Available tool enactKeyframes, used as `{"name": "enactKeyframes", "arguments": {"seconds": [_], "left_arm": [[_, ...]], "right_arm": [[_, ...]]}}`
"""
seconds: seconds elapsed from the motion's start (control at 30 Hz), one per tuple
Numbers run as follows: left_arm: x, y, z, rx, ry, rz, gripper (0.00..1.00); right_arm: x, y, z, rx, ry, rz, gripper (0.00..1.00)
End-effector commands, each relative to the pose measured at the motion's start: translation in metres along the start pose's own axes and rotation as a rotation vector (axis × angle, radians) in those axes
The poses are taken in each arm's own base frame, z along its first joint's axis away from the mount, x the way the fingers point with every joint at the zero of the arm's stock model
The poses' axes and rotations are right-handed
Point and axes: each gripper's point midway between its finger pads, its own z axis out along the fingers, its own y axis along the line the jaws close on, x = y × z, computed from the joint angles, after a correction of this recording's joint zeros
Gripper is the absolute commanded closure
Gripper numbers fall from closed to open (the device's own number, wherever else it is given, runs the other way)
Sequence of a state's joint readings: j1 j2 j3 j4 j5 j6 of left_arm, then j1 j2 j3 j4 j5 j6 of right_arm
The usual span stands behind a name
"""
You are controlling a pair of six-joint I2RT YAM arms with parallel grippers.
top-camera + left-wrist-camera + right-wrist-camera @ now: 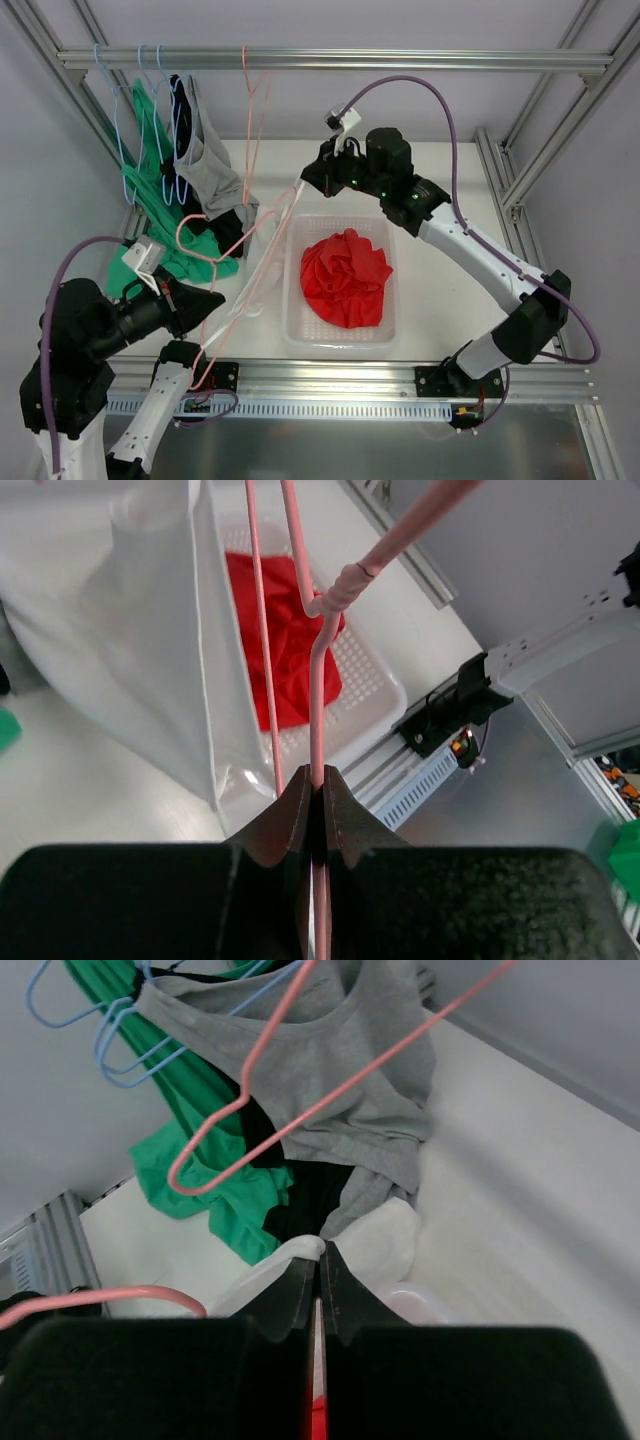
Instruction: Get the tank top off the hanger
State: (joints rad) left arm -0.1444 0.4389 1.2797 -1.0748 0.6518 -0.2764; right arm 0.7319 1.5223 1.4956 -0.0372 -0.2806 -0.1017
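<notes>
Both grippers were pressed together: your left gripper (317, 782) pinched the pink hanger (345, 583), and your right gripper (321, 1260) seemed to pinch the white tank top (120, 630), which hung stretched between them beside the basket (340, 338). You needed to hold the hanger firm and pull the tank top off slowly, so nothing snagged.

Light was bright, even and diffuse; shadows were faint and soft. Mild glare sat on the rail (400, 58) at 12 o'clock. Top view was sharp. Wrist views blurred the left gripper (316, 780) and right gripper (320, 1255) at 6 o'clock.
</notes>
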Motion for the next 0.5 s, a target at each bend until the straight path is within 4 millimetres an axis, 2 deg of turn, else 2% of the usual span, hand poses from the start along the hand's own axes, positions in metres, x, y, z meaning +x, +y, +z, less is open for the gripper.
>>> {"name": "enactKeyframes", "arguments": {"seconds": [0.0, 0.03, 0.07, 0.1, 0.13, 0.17, 0.2, 0.23, 0.27, 0.3, 0.37, 0.4, 0.43, 0.47], "left_arm": [[-0.047, -0.035, -0.013, 0.107, -0.154, 0.12, 1.0], [-0.071, -0.043, -0.017, 0.123, -0.256, 0.178, 1.0], [-0.081, -0.046, -0.021, 0.118, -0.325, 0.174, 1.0], [-0.107, -0.059, -0.028, 0.157, -0.449, 0.246, 1.0], [-0.116, -0.065, -0.031, 0.179, -0.499, 0.264, 1.0], [-0.125, -0.061, -0.029, 0.174, -0.54, 0.242, 1.0], [-0.135, -0.061, -0.029, 0.17, -0.583, 0.25, 1.0], [-0.151, -0.065, -0.033, 0.178, -0.652, 0.278, 1.0], [-0.161, -0.057, -0.027, 0.16, -0.684, 0.271, 1.0], [-0.17, -0.055, -0.026, 0.157, -0.723, 0.282, 1.0], [-0.191, -0.049, -0.024, 0.143, -0.833, 0.326, 1.0], [-0.201, -0.041, -0.022, 0.115, -0.872, 0.32, 1.0], [-0.208, -0.037, -0.02, 0.098, -0.894, 0.322, 1.0], [-0.216, -0.027, -0.008, 0.076, -0.886, 0.33, 1.0]], "right_arm": [[-0.005, 0.028, -0.001, -0.126, 0.05, -0.003, 1.0], [-0.011, 0.036, -0.003, -0.158, 0.043, 0.021, 1.0], [-0.018, 0.051, -0.011, -0.226, 0.032, 0.029, 1.0], [-0.022, 0.061, -0.016, -0.261, 0.025, 0.039, 1.0], [-0.029, 0.073, -0.021, -0.302, -0.001, 0.056, 1.0], [-0.038, 0.087, -0.034, -0.347, -0.029, 0.044, 1.0], [-0.03, 0.1, -0.038, -0.381, -0.02, 0.041, 1.0], [-0.032, 0.111, -0.044, -0.407, -0.03, 0.055, 1.0], [-0.03, 0.121, -0.049, -0.43, -0.031, 0.05, 1.0], [-0.022, 0.14, -0.057, -0.47, -0.019, 0.04, 1.0], [-0.01, 0.156, -0.058, -0.489, -0.009, 0.004, 1.0], [0.0, 0.177, -0.062, -0.526, 0.007, -0.012, 1.0], [0.016, 0.181, -0.058, -0.525, 0.034, -0.019, 1.0], [0.024, 0.18, -0.052, -0.488, 0.044, -0.023, 1.0]]}}
